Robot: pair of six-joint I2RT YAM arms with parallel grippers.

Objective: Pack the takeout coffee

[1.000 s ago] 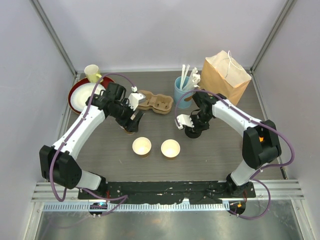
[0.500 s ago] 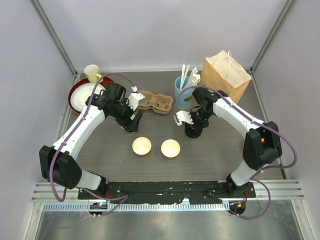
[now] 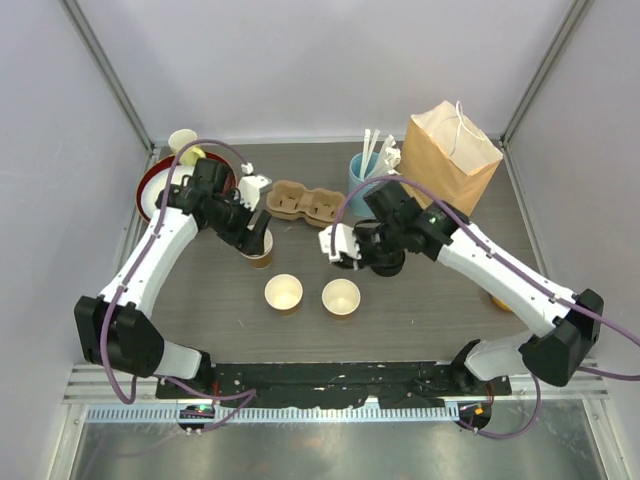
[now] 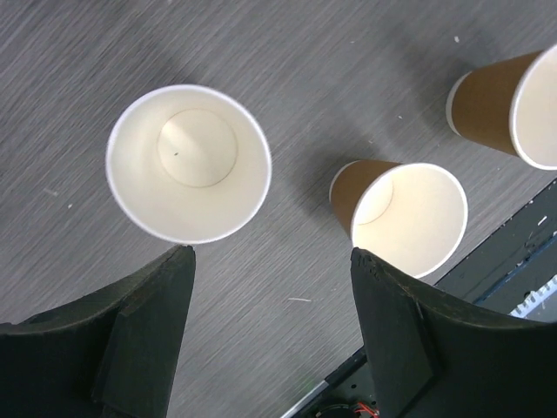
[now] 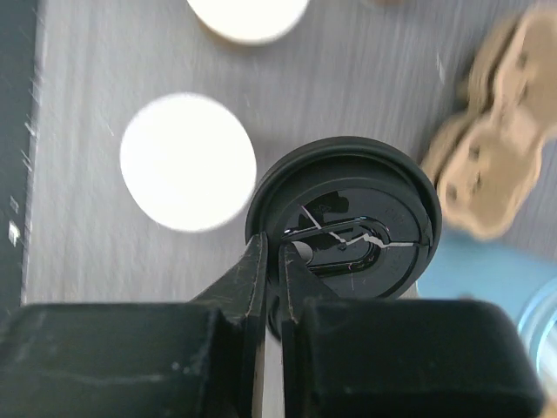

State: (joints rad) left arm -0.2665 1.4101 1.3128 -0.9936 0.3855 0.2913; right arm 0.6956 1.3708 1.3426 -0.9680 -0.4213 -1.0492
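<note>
No capped cup shows in any view. Three lidless tan paper cups stand on the table: one [image 3: 261,256] [image 4: 187,163] just below my left gripper, and two nearer ones [image 3: 283,293] [image 3: 341,297], which also show in the left wrist view [image 4: 409,218] [image 4: 513,104]. My left gripper [image 3: 254,236] [image 4: 271,257] is open and empty, with the first cup just beyond its fingertips. My right gripper [image 3: 362,250] [image 5: 271,252] is shut on the rim of a bare black sip lid [image 3: 387,258] [image 5: 348,218], behind the right-hand cup [image 5: 187,161].
A brown pulp cup carrier [image 3: 305,203] [image 5: 496,170] lies at the back centre. A blue cup of stirrers [image 3: 364,178] and a paper bag [image 3: 450,150] stand at the back right. A red plate [image 3: 150,185] and a pale cup [image 3: 183,146] are at the back left.
My right arm has swung left, bringing the wrist and the black lid closer to the open cups. My left gripper has shifted slightly back and left above its cup.
</note>
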